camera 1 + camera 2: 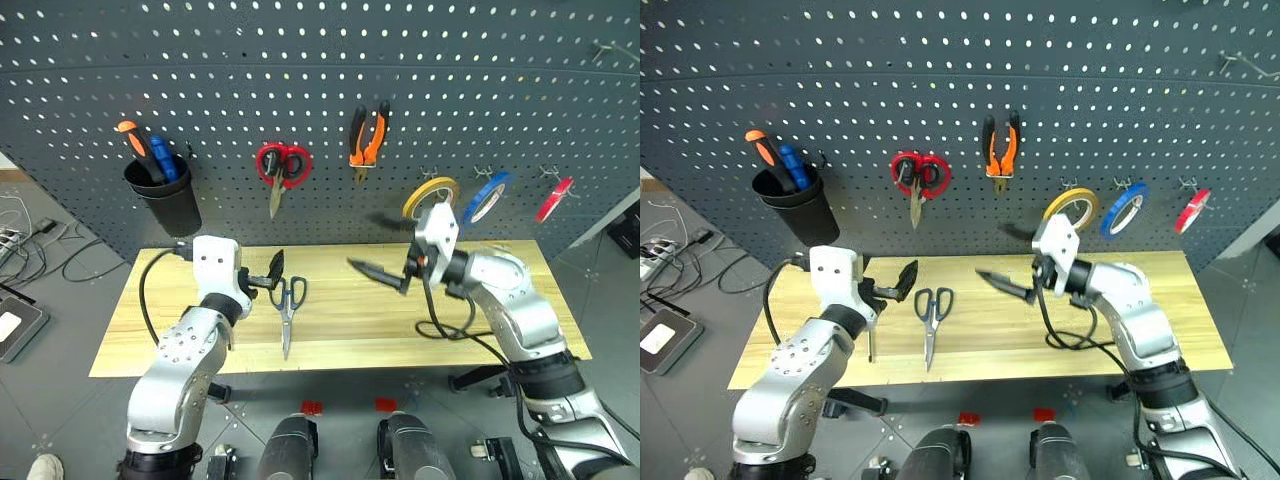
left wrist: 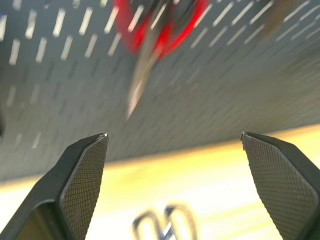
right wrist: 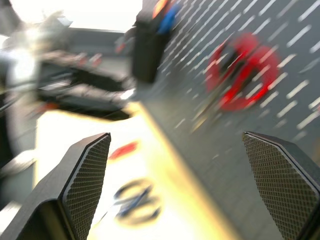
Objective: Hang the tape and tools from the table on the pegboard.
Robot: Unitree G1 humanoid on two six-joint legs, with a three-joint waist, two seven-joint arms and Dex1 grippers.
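Observation:
The dark-blue-handled scissors (image 1: 288,300) lie on the table (image 1: 340,330), blades toward the front edge. My left gripper (image 1: 273,272) hovers open just left of their handles, pointing at the pegboard (image 1: 320,70). My right gripper (image 1: 376,273) stands open and empty above the table's middle, pointing left. A slim red-handled screwdriver (image 3: 122,149) lies on the table beside the scissors, largely hidden behind my left arm in the head views. The orange-and-black pliers (image 1: 368,140) hang on the pegboard. The red tape (image 1: 553,200) hangs at the far right.
A black cup (image 1: 163,195) with an orange and a blue screwdriver hangs at the board's left. Red-handled scissors (image 1: 283,165) hang above my left gripper. A yellow roll (image 1: 430,196) and a blue roll (image 1: 488,195) hang beside the red tape.

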